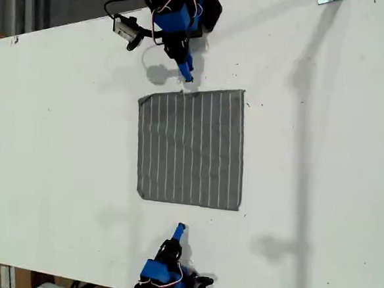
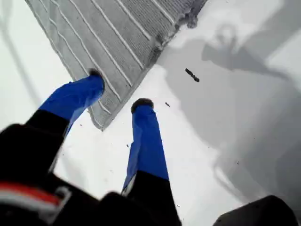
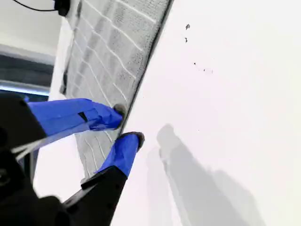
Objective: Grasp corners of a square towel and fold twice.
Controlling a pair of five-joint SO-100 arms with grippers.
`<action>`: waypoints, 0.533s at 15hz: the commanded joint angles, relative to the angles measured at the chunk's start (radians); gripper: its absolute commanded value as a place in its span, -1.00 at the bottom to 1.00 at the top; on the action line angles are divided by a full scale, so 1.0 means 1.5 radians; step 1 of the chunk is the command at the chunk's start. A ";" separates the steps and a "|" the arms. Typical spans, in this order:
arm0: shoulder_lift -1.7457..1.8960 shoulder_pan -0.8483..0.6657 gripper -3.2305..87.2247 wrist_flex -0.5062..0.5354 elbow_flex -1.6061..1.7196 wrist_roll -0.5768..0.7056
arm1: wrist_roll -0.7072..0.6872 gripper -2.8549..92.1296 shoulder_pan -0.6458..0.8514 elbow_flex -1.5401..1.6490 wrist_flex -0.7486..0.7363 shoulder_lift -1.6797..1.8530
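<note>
The towel lies flat and unfolded on the white table, its stripes running between the two arms. All its corners show, such as the upper right corner and the lower left corner. My first gripper hovers open at the towel's upper edge. In the first wrist view one fingertip is over the towel, the other over bare table, with a corner just below them. My second gripper sits just short of the lower edge. It is narrowly open beside the towel and holds nothing.
A small camera unit with a black cable is fixed to the first arm, on its left in the exterior view. The table's edge runs along that view's upper left and bottom. A long pole shadow falls towards its right.
</note>
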 commanded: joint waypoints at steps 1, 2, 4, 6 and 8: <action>0.004 -0.392 0.07 0.013 -0.014 -0.357 | -0.005 -0.94 0.243 -0.016 0.005 -0.007; 0.004 -0.389 0.07 0.017 -0.014 -0.364 | -0.003 -0.94 0.223 -0.008 0.004 -0.007; 0.004 -0.377 0.10 0.026 -0.016 -0.382 | 0.005 -0.94 0.219 -0.009 0.005 -0.007; 0.004 -0.373 -0.01 0.024 -0.015 -0.393 | 0.008 -0.94 0.219 -0.009 0.005 -0.007; 0.004 -0.394 -0.12 0.026 -0.016 -0.385 | 0.009 -0.94 0.220 -0.009 0.005 -0.007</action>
